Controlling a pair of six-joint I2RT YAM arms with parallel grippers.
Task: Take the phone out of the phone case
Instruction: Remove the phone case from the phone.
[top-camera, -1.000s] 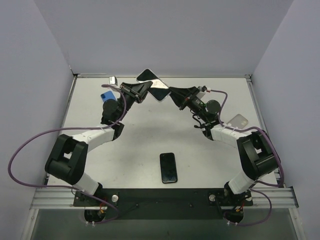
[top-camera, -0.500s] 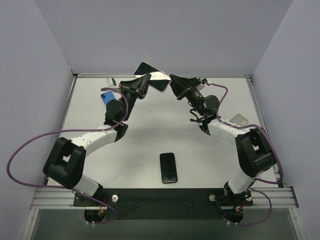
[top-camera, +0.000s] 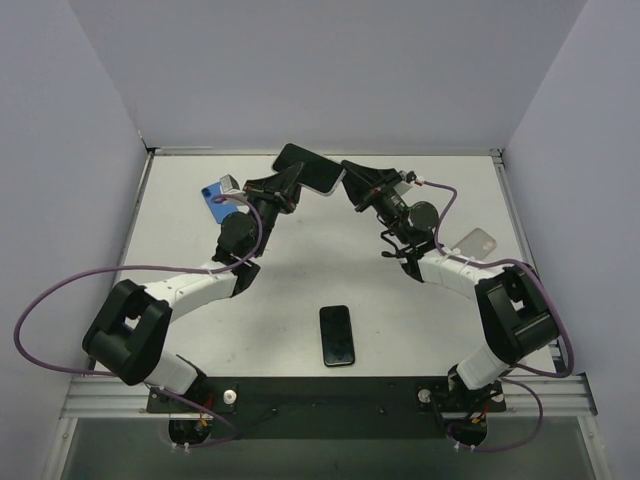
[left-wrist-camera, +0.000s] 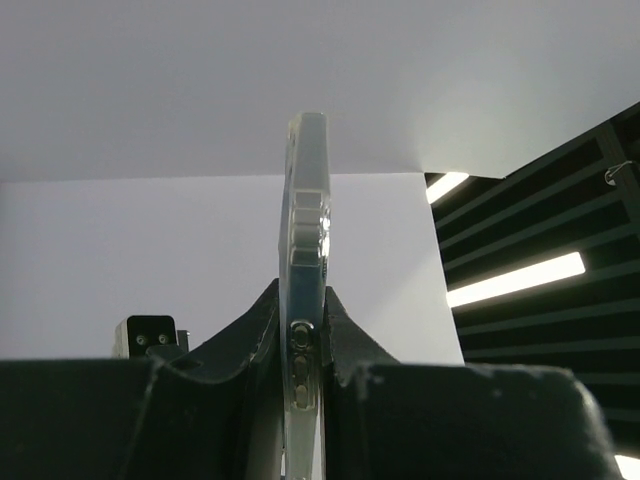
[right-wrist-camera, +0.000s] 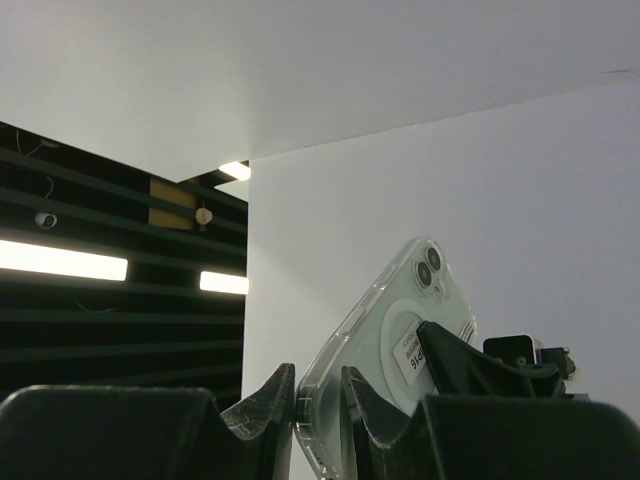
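phone (top-camera: 306, 165) in its clear case (right-wrist-camera: 380, 345) held above the tabletop (top-camera: 300, 270); left end effector (top-camera: 291, 178) and right end effector (top-camera: 348, 175) each clamped on it

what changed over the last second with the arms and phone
The cased phone, clamped by the left gripper and right gripper throughout, tipped up toward the back wall, then came back down with its dark face up. The black phone, blue case and clear case stayed put.
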